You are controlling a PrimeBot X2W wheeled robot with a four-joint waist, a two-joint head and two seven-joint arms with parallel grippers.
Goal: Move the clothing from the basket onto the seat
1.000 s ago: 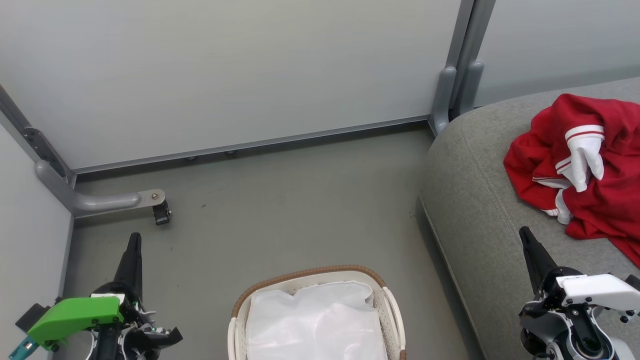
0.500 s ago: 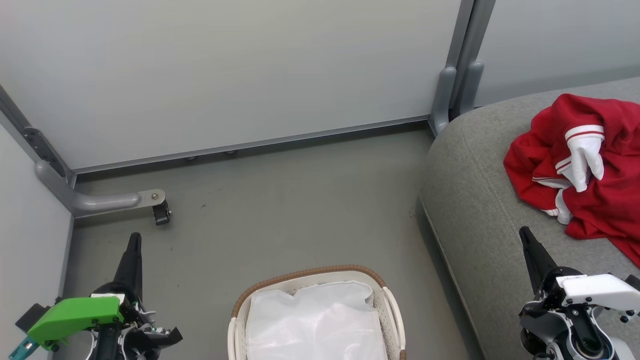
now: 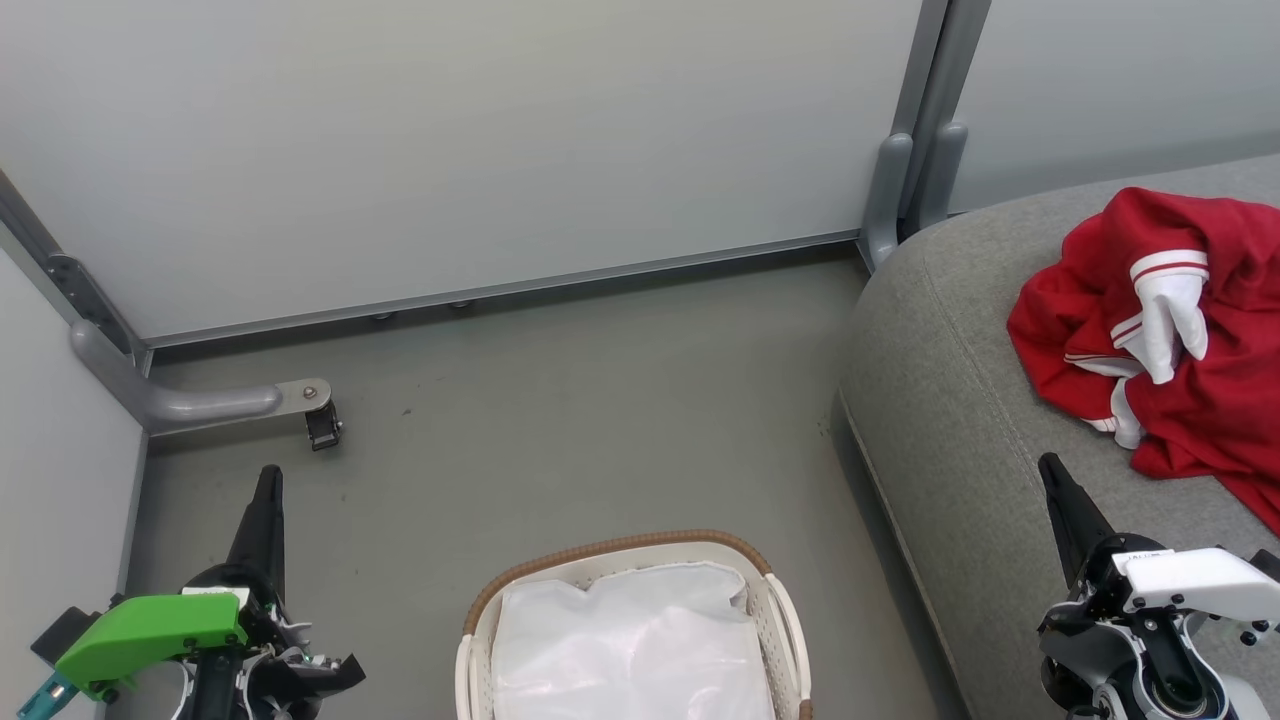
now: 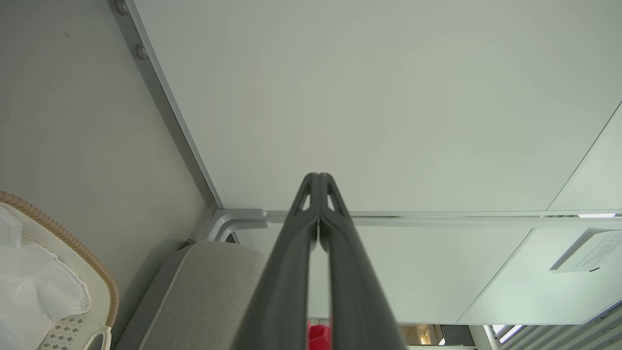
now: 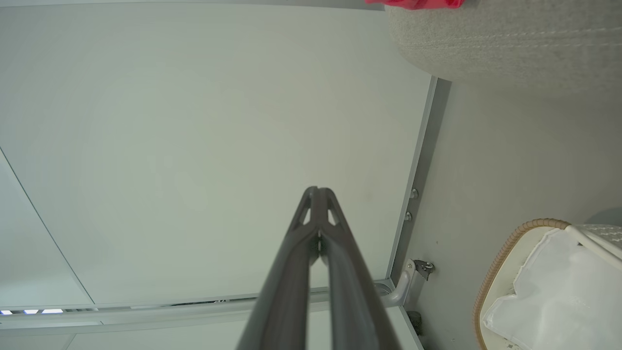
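Observation:
Red clothing [image 3: 1200, 350] with white trim lies crumpled on the grey seat [image 3: 950, 420] at the right; a sliver of the clothing [image 5: 418, 4] shows in the right wrist view. The white basket [image 3: 480, 620] with a brown woven rim stands on the floor at bottom centre, holding just its white liner [image 3: 630, 640]. My left gripper [image 3: 268, 478] is shut and empty at the lower left, left of the basket. Over the seat's front edge, my right gripper [image 3: 1048, 466] is shut and empty, below the clothing. Both wrist views show fingertips pressed together [image 4: 318, 177] [image 5: 318, 190].
Pale partition walls stand behind and to the left. A grey metal foot with a small caster [image 3: 322, 425] rests on the floor at the left. A grey post [image 3: 905, 190] rises at the seat's back corner. Grey floor lies between basket and walls.

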